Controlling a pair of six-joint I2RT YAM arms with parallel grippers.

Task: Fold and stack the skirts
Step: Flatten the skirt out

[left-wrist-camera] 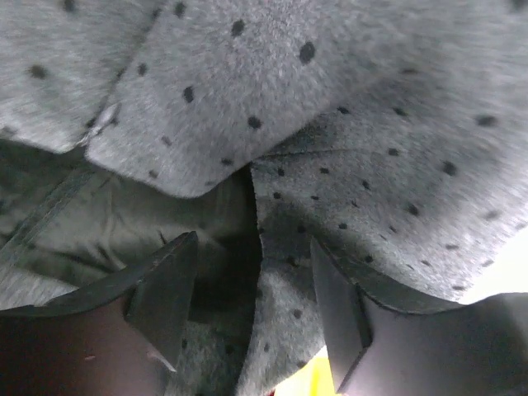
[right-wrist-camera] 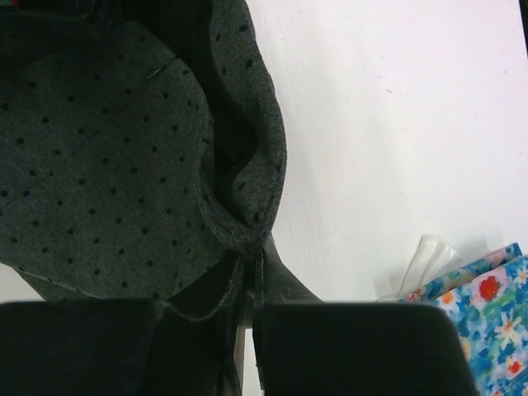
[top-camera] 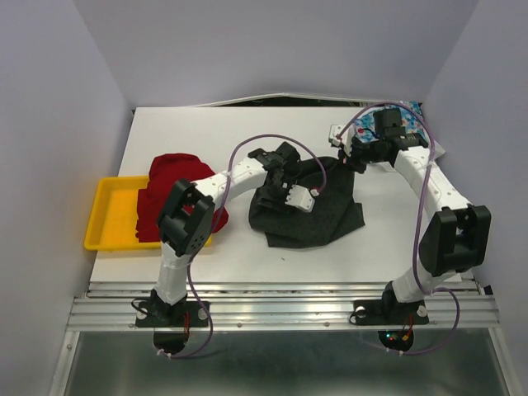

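Observation:
The dark grey dotted skirt lies crumpled at the table's middle. My left gripper is over its left part, open, with a folded edge of the dotted cloth running between the fingers. At the skirt's far right corner my right gripper is shut on a pinched hem of the grey skirt, right gripper. The red skirt is heaped at the left, partly over the tray. The blue floral skirt lies at the back right, behind the right wrist; blue floral skirt.
A yellow tray sits at the table's left edge under the red heap. White table shows behind and in front of the grey skirt. A white tag sticks out beside the floral cloth. Purple walls close in on three sides.

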